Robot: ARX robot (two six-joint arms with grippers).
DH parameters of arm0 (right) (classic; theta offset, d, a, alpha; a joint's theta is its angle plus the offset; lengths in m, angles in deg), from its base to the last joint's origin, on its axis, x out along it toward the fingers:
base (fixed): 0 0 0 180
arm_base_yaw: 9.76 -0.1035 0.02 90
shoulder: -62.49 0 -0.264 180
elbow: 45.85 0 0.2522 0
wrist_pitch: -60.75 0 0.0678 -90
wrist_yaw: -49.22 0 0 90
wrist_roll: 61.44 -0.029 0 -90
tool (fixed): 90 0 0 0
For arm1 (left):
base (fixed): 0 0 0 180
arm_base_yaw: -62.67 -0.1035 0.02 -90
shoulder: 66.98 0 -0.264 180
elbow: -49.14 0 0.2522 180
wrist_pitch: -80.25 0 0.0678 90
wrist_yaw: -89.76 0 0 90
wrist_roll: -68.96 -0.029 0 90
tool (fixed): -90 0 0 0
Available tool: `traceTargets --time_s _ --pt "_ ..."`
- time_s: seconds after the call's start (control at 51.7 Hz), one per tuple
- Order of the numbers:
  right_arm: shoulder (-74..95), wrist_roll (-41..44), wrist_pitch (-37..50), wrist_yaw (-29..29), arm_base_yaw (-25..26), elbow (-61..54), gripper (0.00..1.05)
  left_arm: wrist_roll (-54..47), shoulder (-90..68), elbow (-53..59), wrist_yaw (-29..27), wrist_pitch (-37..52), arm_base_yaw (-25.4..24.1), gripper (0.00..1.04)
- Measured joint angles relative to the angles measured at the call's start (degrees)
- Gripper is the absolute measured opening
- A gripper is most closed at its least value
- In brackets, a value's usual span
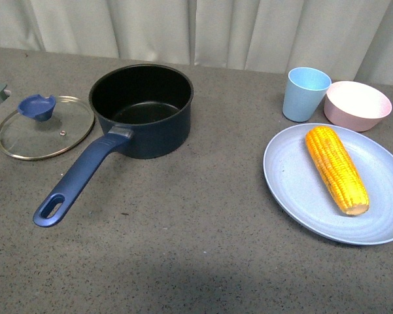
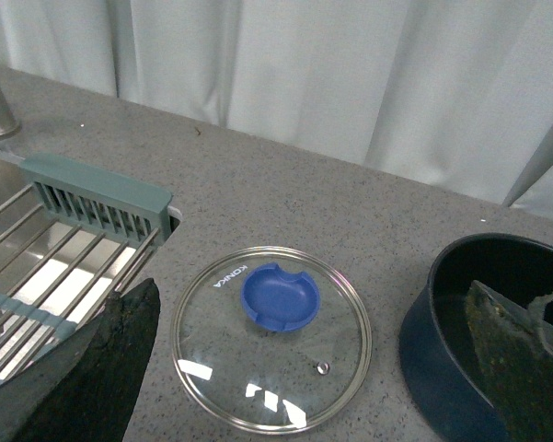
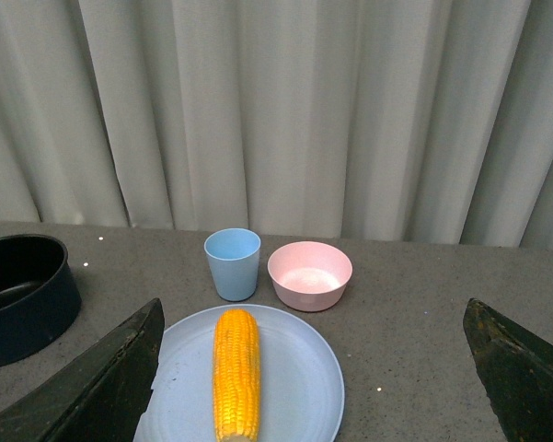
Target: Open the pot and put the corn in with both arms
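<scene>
The dark blue pot (image 1: 140, 108) stands uncovered at the table's middle left, its long handle (image 1: 78, 183) pointing toward me. Its glass lid (image 1: 46, 127) with a blue knob lies flat on the table to the pot's left. The yellow corn (image 1: 335, 169) lies on a light blue plate (image 1: 294, 176) at the right. Neither arm shows in the front view. My left gripper (image 2: 311, 295) is open short of the lid (image 2: 271, 336), with the pot (image 2: 460, 359) beside it. My right gripper (image 3: 313, 308) is open and empty short of the plate (image 3: 299, 387), and the corn (image 3: 236, 373) lies between its fingers' line of sight.
A light blue cup (image 1: 305, 93) and a pink bowl (image 1: 357, 104) stand behind the plate. A sink with a green dish rack (image 2: 92, 198) lies past the lid at the table's left edge. White curtains close off the back.
</scene>
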Motion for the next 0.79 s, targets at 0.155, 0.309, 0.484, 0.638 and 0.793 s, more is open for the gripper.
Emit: traceTargets --time_s 0.155,0.309,0.484,0.638,0.793 --pt "0.00 0.00 0.00 -0.02 0.00 0.00 0.95 -3.37 8.04 8.68 8.76 6.97 1.60 0.79" --pt "0.00 0.00 0.00 -0.11 0.00 0.00 0.95 -4.66 19.76 11.82 12.63 -0.33 -1.38 0.52" --pt "0.00 0.00 0.00 0.02 0.00 0.00 0.95 -5.09 29.14 15.43 12.76 -6.08 -1.55 0.16" --pt "0.00 0.00 0.00 0.00 0.00 0.00 0.95 -5.29 37.75 17.53 12.92 -12.17 -1.55 0.04" --pt "0.00 0.00 0.00 0.02 0.00 0.00 0.95 -5.29 45.62 18.99 12.87 -18.69 -1.55 0.04"
